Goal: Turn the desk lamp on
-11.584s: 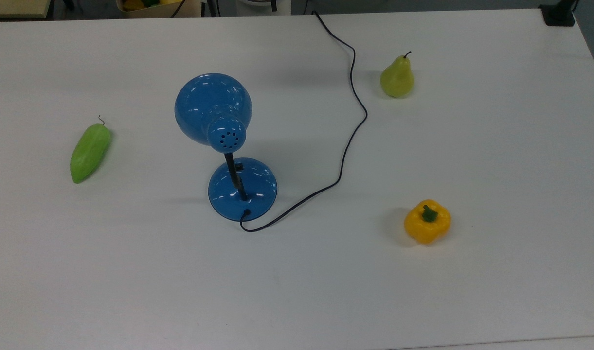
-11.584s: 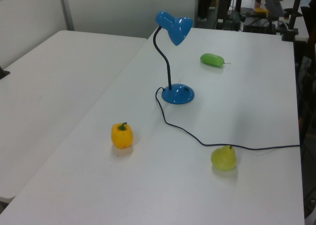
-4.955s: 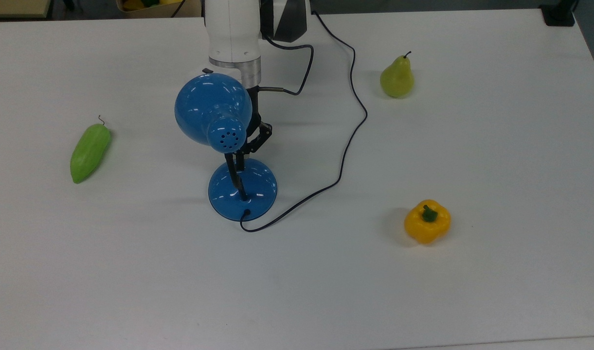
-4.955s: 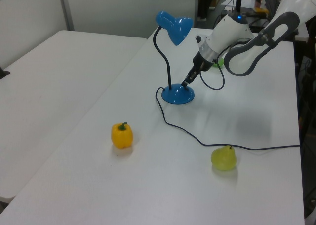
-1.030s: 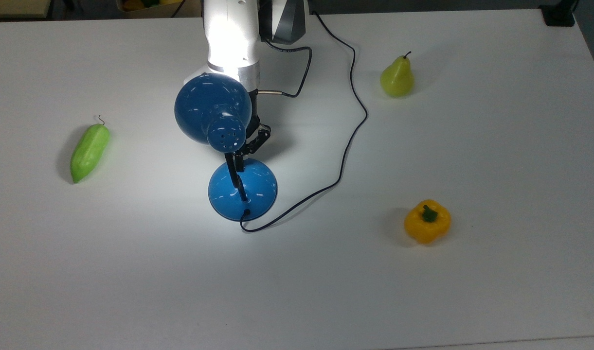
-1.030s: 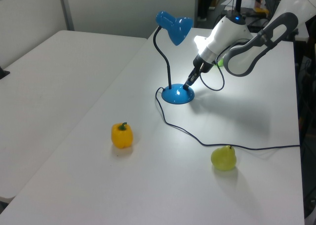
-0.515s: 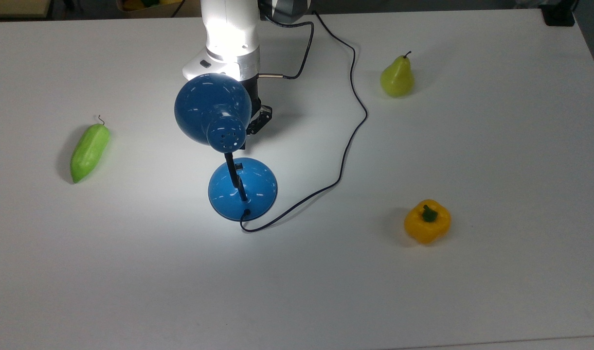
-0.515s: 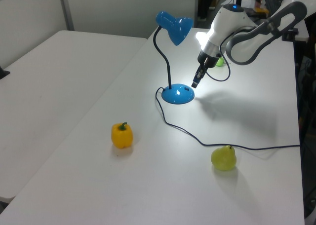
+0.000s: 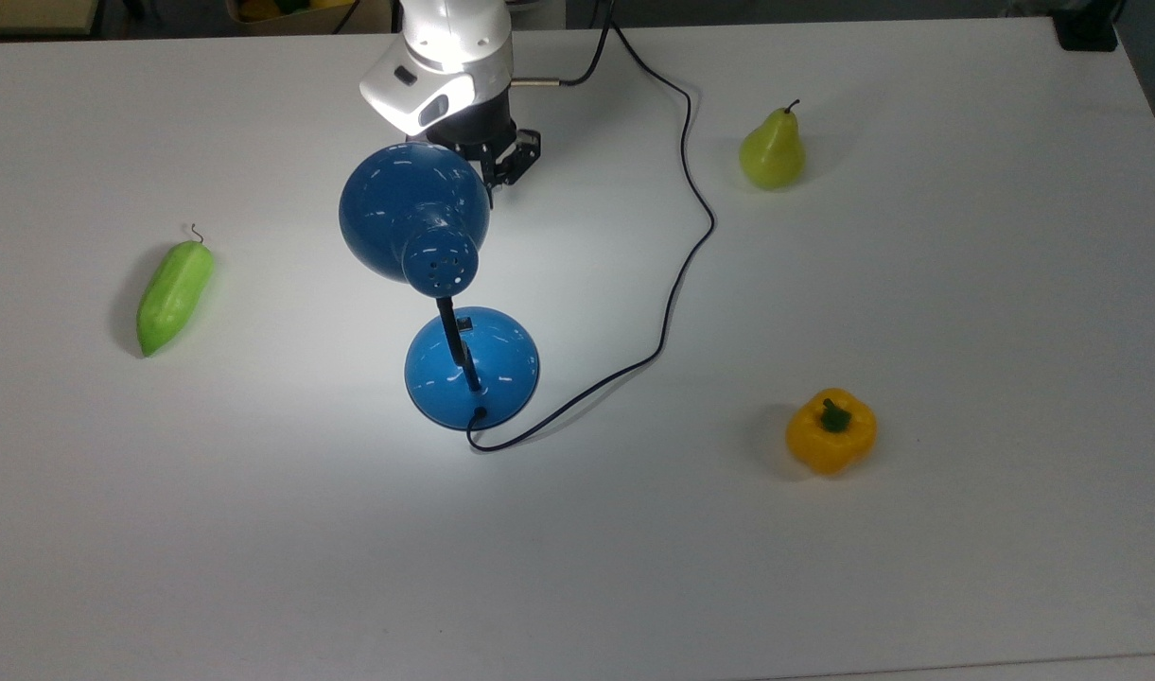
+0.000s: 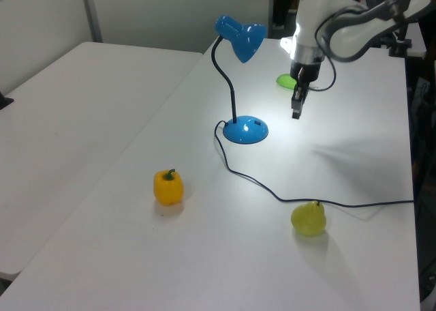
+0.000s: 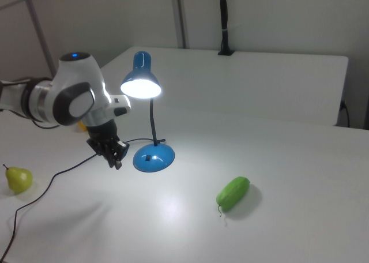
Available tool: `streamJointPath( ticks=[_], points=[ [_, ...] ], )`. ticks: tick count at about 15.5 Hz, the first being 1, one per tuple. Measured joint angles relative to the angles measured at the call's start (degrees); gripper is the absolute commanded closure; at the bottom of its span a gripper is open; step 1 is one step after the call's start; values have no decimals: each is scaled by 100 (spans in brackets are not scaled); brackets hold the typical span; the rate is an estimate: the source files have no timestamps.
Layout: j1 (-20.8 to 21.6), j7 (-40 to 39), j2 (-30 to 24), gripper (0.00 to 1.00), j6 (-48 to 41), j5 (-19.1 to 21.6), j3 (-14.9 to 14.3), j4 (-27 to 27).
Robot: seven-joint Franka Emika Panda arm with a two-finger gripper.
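Green cucumber (image 9: 175, 296) lies at nine o'clock on the white table (image 9: 965, 312) in the top view. Near the centre stands the blue lamp (image 9: 416, 227), lit, its glow pooled on the tabletop. At twelve o'clock from its base the gripper (image 9: 498, 172) hangs clear of the lamp, fingers close together, grasping nothing. A pear (image 9: 772, 151) sits at two o'clock, a yellow pepper (image 9: 831, 430) at four. No writing is readable.
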State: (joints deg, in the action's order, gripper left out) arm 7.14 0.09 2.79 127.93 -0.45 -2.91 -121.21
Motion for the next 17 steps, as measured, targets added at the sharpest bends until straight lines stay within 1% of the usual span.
streamJointPath(
  ticks=[2, 3, 6, 9, 11, 14, 17],
  points=[
    [12, 28, -256, 0, -869, 0, 0, 204],
    [12, 88, -335, 0, -1303, 0, 0, 390],
    [11, 330, -423, 0, -2547, 0, 0, 1186],
    [12, 384, -433, 0, -3366, 3, 8, 1925],
    [-2, 480, -434, 0, -3688, 24, 114, 2301],
    [-22, 984, -434, 0, -3771, 65, 286, 2650],
    [-39, 1068, -433, 0, -3771, 360, 308, 2835]
  ],
)
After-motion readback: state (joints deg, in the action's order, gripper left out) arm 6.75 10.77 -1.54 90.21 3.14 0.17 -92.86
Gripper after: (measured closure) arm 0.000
